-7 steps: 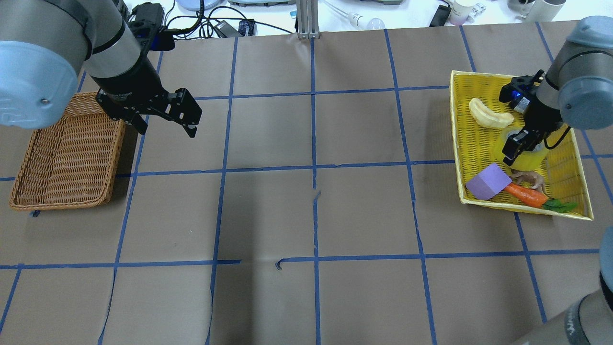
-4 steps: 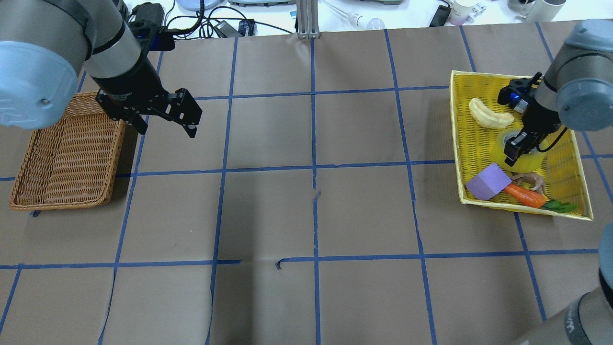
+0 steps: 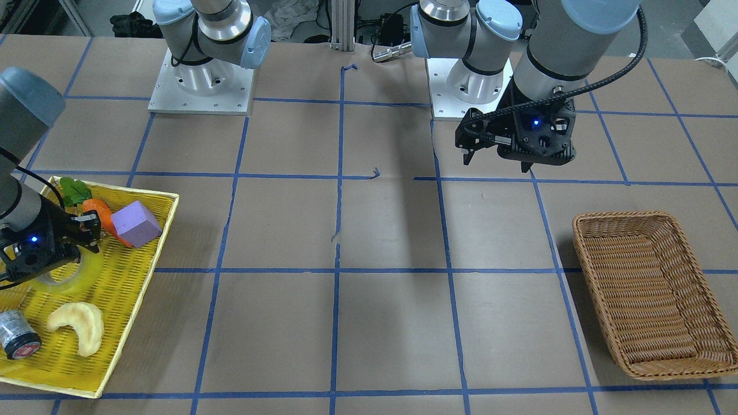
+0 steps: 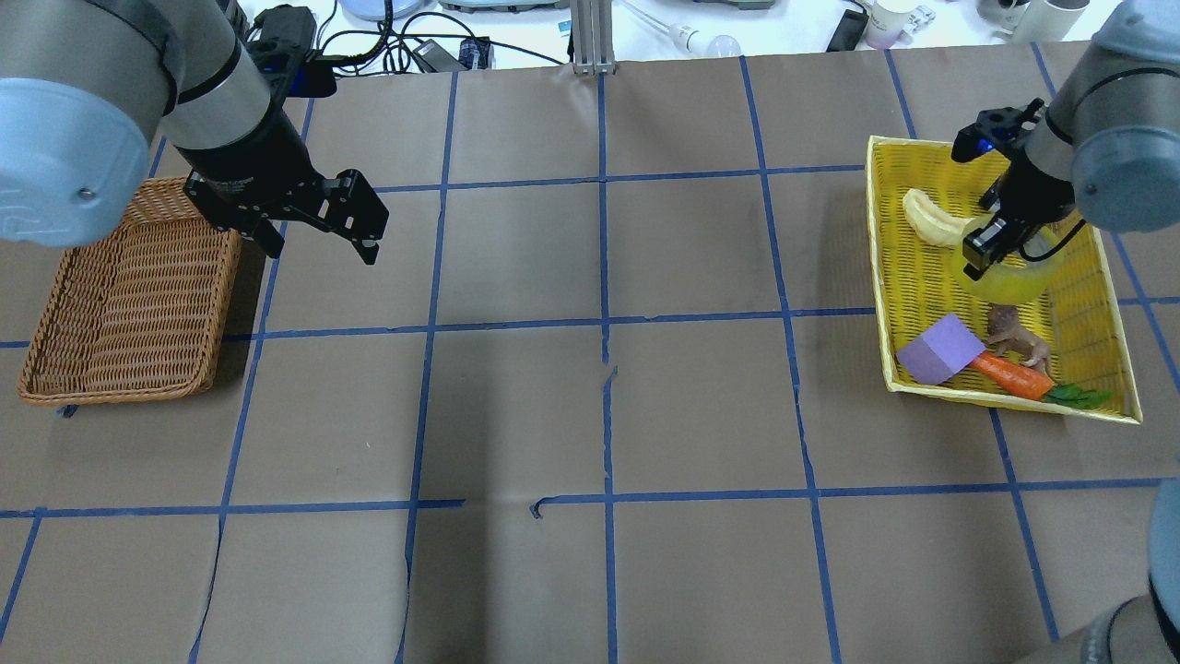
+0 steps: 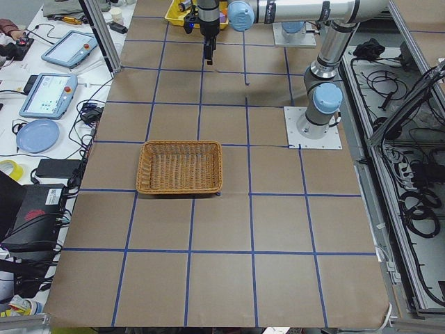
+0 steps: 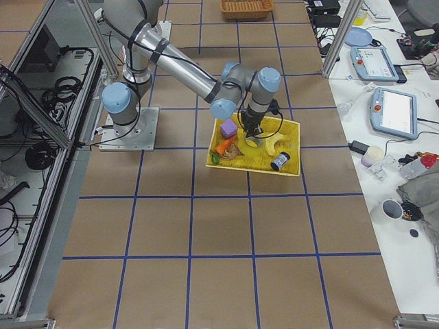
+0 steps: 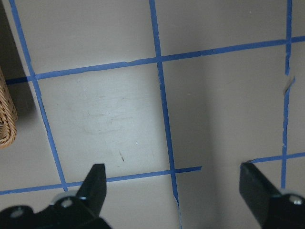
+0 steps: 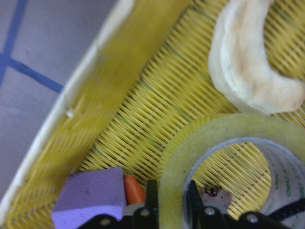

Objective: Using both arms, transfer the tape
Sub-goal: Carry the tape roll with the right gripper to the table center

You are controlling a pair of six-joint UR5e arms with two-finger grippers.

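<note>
The tape [image 4: 1017,282] is a yellow-green roll in the yellow tray [image 4: 881,277] at the table's right. My right gripper [image 4: 981,251] is shut on the roll's wall, one finger inside the core and one outside, as the right wrist view shows [image 8: 171,210]. The tape [image 8: 209,138] fills the lower right of that view, with the tray's mesh seen through its hole. In the front-facing view the tape [image 3: 59,280] sits under the right gripper [image 3: 69,242]. My left gripper [image 4: 323,245] is open and empty, hanging above the table beside the wicker basket [image 4: 129,295].
The tray also holds a cream crescent [image 4: 933,221], a purple block [image 4: 938,349], a carrot [image 4: 1009,373], a small toy animal [image 4: 1012,334] and a dark cylinder with a red end [image 3: 17,340]. Blue tape lines grid the brown table.
My right gripper has risen and moved toward the tray's far side, taking the tape with it and uncovering more of the toy animal. The left arm has not moved.
</note>
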